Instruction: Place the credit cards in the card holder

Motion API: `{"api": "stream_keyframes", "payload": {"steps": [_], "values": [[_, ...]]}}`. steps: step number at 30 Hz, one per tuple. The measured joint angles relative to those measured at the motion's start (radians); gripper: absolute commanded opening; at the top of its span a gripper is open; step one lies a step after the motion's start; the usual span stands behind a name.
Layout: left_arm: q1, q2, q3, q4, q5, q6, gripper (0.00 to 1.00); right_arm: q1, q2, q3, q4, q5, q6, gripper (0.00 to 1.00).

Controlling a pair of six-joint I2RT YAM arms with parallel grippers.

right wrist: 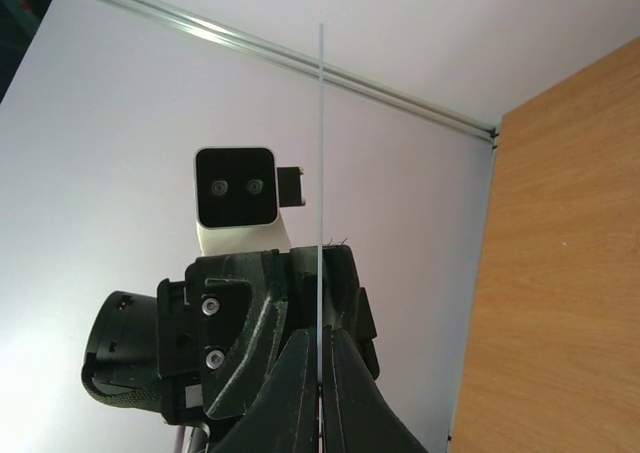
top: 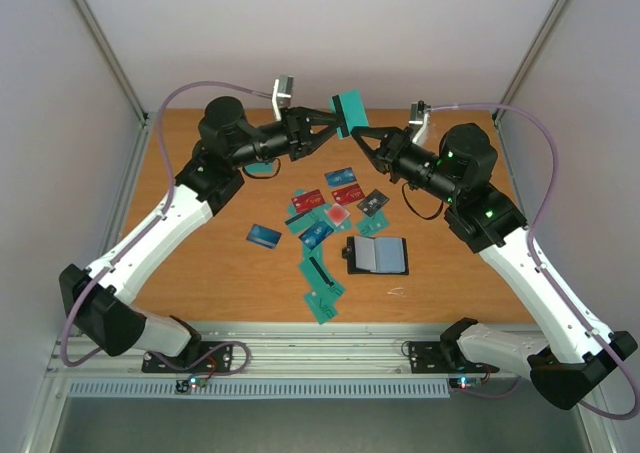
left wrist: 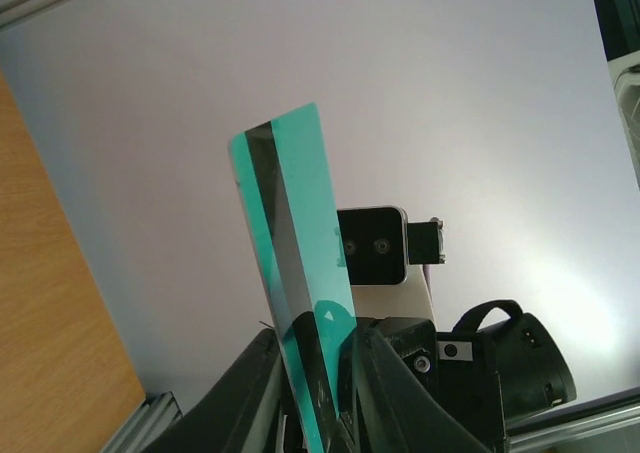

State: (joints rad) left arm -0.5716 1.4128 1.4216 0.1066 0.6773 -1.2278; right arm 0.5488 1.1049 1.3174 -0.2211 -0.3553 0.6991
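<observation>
A teal credit card with a black stripe is held upright in the air over the back of the table, between both grippers. My right gripper is shut on its edge; in the right wrist view the card is edge-on, pinched at my right gripper. My left gripper straddles the same card, which is twisted between the jaws of my left gripper; they look open. The black card holder lies open on the table, teal-grey inside. Several more cards lie scattered left of it.
Loose cards include red ones, a dark grey one, a blue one, teal ones near the front, and one by the left arm. White walls enclose the wooden table.
</observation>
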Motion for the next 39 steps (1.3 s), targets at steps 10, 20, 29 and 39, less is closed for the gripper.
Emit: {"api": "stream_keyframes", "payload": {"steps": [10, 20, 29, 39], "values": [[0.004, 0.000, -0.047, 0.034, -0.013, -0.005, 0.00, 0.000, 0.000, -0.034, 0.011, -0.016, 0.007, 0.01], [0.006, 0.002, -0.061, 0.024, -0.013, 0.007, 0.00, -0.020, -0.013, -0.044, -0.090, -0.017, -0.030, 0.75], [-0.056, 0.135, -0.092, -0.212, 0.018, 0.211, 0.00, -0.277, -0.089, -0.093, -0.575, 0.096, -0.294, 0.79], [-0.154, 0.390, -0.090, -0.479, 0.094, 0.522, 0.00, -0.390, 0.100, -0.332, -0.783, 0.213, -0.449, 0.82]]}}
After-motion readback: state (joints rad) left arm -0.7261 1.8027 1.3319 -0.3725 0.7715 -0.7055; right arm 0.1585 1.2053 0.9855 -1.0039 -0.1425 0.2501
